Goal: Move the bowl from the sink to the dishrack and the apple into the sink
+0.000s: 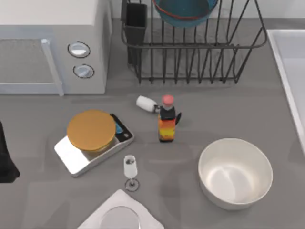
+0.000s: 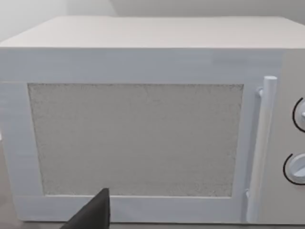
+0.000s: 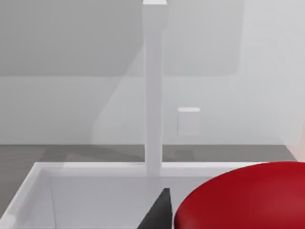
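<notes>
Standing at the grey surface [image 1: 43,143] and reading across from the left: the left arm [image 1: 5,160] sits parked at the left edge. Its wrist view faces the white microwave [image 1: 52,45] head-on, with one dark fingertip [image 2: 93,214] of the left pincer in the foreground; whether that pincer is spread or closed cannot be told.

Next comes a silver kitchen scale [image 1: 93,148] carrying an orange disc [image 1: 90,130], then a small wine glass [image 1: 130,171] upright just beside it. A white square item [image 1: 119,214] lies at the near edge. Near the middle stands an orange-yellow bottle [image 1: 167,121] with a red cap, and a small white object [image 1: 145,103] lies close to it.

Behind these, the dishrack [image 1: 195,52] holds the bowl [image 1: 183,12], teal with an orange-red band, tilted among the wires. The black utensil cup [image 1: 135,24] occupies the rack's left corner.

A large white bowl [image 1: 235,172] rests right of the bottle. The sink [image 1: 290,71] lies at the right edge.

Right wrist view: the apple [image 3: 248,198] is close to the camera above the sink basin [image 3: 95,191], faucet [image 3: 153,86] behind. One dark finger [image 3: 159,212] of the right pincer lies beside the apple; its grip cannot be told.
</notes>
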Available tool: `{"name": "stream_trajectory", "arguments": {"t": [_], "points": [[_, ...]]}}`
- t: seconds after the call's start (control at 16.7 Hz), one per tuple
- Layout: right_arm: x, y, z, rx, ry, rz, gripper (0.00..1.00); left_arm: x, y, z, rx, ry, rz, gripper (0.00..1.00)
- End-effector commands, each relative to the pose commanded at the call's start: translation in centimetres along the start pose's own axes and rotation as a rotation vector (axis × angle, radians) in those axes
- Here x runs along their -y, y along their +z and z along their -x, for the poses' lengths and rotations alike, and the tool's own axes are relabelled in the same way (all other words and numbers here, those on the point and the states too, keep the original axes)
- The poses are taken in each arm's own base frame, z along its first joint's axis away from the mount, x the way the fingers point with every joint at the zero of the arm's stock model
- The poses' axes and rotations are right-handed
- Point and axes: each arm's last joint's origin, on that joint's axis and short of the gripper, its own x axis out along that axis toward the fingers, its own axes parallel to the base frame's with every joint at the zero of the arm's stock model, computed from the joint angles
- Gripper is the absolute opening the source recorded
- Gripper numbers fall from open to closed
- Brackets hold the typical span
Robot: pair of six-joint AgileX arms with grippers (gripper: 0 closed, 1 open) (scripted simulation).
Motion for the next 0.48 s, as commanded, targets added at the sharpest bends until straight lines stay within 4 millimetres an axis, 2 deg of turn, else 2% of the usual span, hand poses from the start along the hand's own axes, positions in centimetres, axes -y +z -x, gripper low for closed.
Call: {"name": "stream_trajectory", "arguments": {"t": [0.24,0.48], "points": [[-0.8,-3.8,0.9,0.000,0.004,0.001,0.00,0.0,0.0,0.0,0.000,0.000,0.000,1.00],[-1.0,-4.9,1.3,-0.004,0.005,-0.001,0.00,0.0,0.0,0.0,0.000,0.000,0.000,1.00]]}}
